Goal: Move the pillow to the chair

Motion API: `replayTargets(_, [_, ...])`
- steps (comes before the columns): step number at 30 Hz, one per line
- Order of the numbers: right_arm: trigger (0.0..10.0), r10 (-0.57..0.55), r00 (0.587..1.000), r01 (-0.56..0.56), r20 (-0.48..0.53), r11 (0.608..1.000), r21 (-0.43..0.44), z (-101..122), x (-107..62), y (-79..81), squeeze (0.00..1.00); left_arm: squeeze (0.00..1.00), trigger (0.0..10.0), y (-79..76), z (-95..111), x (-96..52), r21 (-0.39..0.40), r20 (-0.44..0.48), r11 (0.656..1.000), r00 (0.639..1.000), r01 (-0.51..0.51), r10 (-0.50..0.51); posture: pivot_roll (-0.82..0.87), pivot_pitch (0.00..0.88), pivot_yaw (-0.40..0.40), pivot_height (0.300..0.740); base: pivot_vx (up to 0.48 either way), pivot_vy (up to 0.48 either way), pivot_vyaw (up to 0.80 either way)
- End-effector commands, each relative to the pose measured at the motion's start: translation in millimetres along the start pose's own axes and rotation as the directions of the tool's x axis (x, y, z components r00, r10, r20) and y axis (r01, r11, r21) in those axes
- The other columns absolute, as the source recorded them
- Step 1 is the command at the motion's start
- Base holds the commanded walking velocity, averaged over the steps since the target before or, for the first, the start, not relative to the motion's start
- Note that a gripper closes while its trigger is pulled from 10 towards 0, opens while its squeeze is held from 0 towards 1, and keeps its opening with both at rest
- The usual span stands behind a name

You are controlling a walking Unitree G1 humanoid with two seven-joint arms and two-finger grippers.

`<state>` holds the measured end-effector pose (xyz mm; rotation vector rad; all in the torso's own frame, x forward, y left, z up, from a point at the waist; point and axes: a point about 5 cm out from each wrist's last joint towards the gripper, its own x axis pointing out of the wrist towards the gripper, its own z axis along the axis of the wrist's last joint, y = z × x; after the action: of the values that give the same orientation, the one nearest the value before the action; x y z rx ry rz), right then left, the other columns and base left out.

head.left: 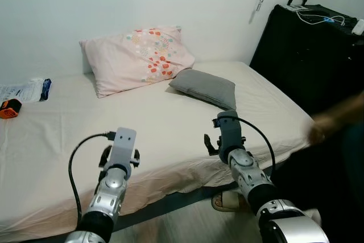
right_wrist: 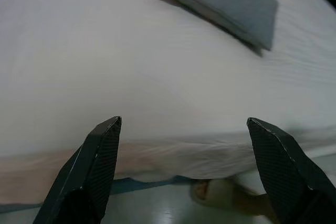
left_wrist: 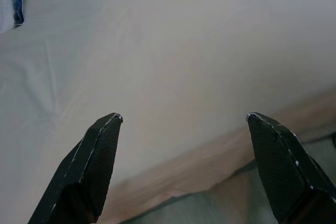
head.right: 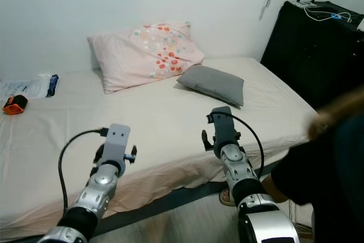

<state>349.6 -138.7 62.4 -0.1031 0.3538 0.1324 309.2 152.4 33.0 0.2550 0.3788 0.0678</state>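
Both end effectors, left end effector [left_wrist: 184,124] and right end effector [right_wrist: 184,127], are being held spread apart, empty, at the white-sheeted bed [head.left: 148,135] edge. One small grey rectangular pillow [head.left: 205,87] and one pink floral pillow [head.left: 136,58] are lying ahead; the grey one's near edge should be approached squarely.

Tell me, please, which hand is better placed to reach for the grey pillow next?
Probably the right hand: it is open and faces the grey pillow, which lies on the robot's right side of the bed. The left hand faces bare sheet.
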Motion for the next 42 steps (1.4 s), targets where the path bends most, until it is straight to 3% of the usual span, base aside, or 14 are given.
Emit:
replayTargets(1, [10.0, 0.021, 1.000, -0.022, -0.007, 0.999, -0.027, -3, 0.2, 5.1, 0.00, 0.00, 10.0, 2.2, 10, 3.3, 0.020, 0.027, 1.000, 1.000, 0.011, -0.011, -0.03, 0.007, -0.096, 0.740, 0.000, 0.000, 0.00])
replayTargets(3, [10.0, 0.026, 1.000, -0.026, -0.009, 0.998, -0.056, -4, 0.5, 6.9, 0.00, 0.00, 10.0, 4.7, 13, 5.0, 0.012, 0.036, 1.000, 0.999, 0.010, -0.010, -0.03, 0.007, -0.096, 0.740, 0.000, 0.000, 0.00])
replayTargets(5, [10.0, 0.029, 0.999, -0.030, 0.023, 0.999, 0.043, 2, 1.2, 8.6, 0.00, 0.00, 10.0, 7.7, 6, 5.8, 0.033, 0.011, 0.999, 1.000, -0.014, 0.013, -0.02, 0.000, -0.102, 0.740, 0.000, 0.000, 0.00])
replayTargets(10, [10.0, 0.044, 0.999, -0.043, 0.021, 0.999, -0.016, 5, 2.8, 9.8, 0.00, 0.00, 10.0, 10.4, 11, 7.9, 0.020, 0.015, 0.999, 1.000, -0.025, 0.025, -0.04, 0.000, -0.102, 0.740, 0.000, 0.000, 0.00])
replayTargets(11, [10.0, 0.048, 0.999, -0.049, 0.022, 0.997, 0.056, 6, 3.4, 9.0, 0.00, 0.00, 10.0, 7.9, 13, 8.7, 0.007, 0.013, 1.000, 1.000, -0.008, 0.008, -0.01, 0.000, -0.108, 0.740, 0.000, 0.000, 0.00])
replayTargets(16, [10.0, 0.088, 0.996, -0.088, 0.006, 0.996, -0.024, 0, 2.2, 15.1, 0.00, 0.00, 10.0, 8.0, 16, 8.9, 0.034, 0.029, 0.999, 1.000, -0.004, 0.003, -0.03, 0.000, -0.104, 0.740, 0.000, 0.000, 0.00])
replayTargets(19, [10.0, 0.067, 0.998, -0.067, -0.003, 0.994, 0.081, -5, 1.7, 14.3, 0.00, 0.00, 10.0, 6.4, 12, 8.6, 0.025, 0.007, 1.000, 1.000, 0.006, -0.006, -0.01, 0.000, -0.106, 0.740, 0.000, 0.000, 0.00])
replayTargets(22, [10.0, 0.078, 0.997, -0.078, 0.004, 0.995, 0.067, -5, 1.3, 14.9, 0.00, 0.00, 10.0, 5.4, 15, 8.8, 0.053, 0.023, 0.999, 1.000, -0.002, 0.001, -0.01, 0.008, -0.102, 0.740, 0.000, 0.000, 0.00])
replayTargets(25, [10.0, 0.080, 0.997, -0.082, 0.022, 0.991, 0.102, -4, 1.2, 18.5, 0.00, 0.00, 10.0, 4.0, 13, 7.8, -0.033, 0.011, 0.999, 1.000, 0.000, 0.001, -0.02, 0.000, -0.092, 0.740, 0.000, 0.000, 0.00])
replayTargets(32, [10.0, 0.079, 0.997, -0.079, -0.001, 0.992, 0.094, -13, -0.5, 20.1, 0.00, 0.00, 10.0, 4.4, 17, 8.3, -0.072, 0.024, 0.997, 1.000, 0.006, -0.004, -0.01, 0.000, -0.070, 0.740, 0.000, 0.000, 0.00])
replayTargets(35, [10.0, 0.041, 0.999, -0.038, -0.016, 0.987, 0.154, -15, -0.7, 16.8, 0.00, 0.00, 10.0, 4.2, 5, 8.1, -0.088, -0.029, 0.996, 1.000, 0.003, -0.005, -0.02, 0.000, -0.058, 0.740, 0.000, 0.000, 0.00])
replayTargets(36, [10.0, 0.069, 0.997, -0.065, -0.025, 0.991, 0.116, -13, 0.8, 19.2, 0.00, 0.00, 10.0, -4.6, 24, 10.0, 0.057, 0.059, 0.995, 0.995, 0.083, -0.087, -0.02, 0.000, -0.050, 0.740, 0.000, 0.000, 0.00])
replayTargets(38, [10.0, 0.084, 0.996, -0.081, -0.028, 0.991, 0.103, -11, 1.4, 20.4, 0.00, 0.00, 10.0, -8.5, 34, 10.5, 0.105, 0.102, 0.988, 0.987, 0.111, -0.122, -0.02, 0.000, -0.050, 0.740, 0.000, 0.000, 0.00])
replayTargets(42, [10.0, 0.083, 0.995, -0.073, -0.057, 0.984, 0.163, -14, 1.8, 24.3, 0.00, 0.00, 10.0, -8.2, 29, 14.1, -0.005, 0.040, 0.997, 0.997, 0.073, -0.073, -0.03, 0.000, -0.047, 0.740, 0.000, 0.000, 0.00])
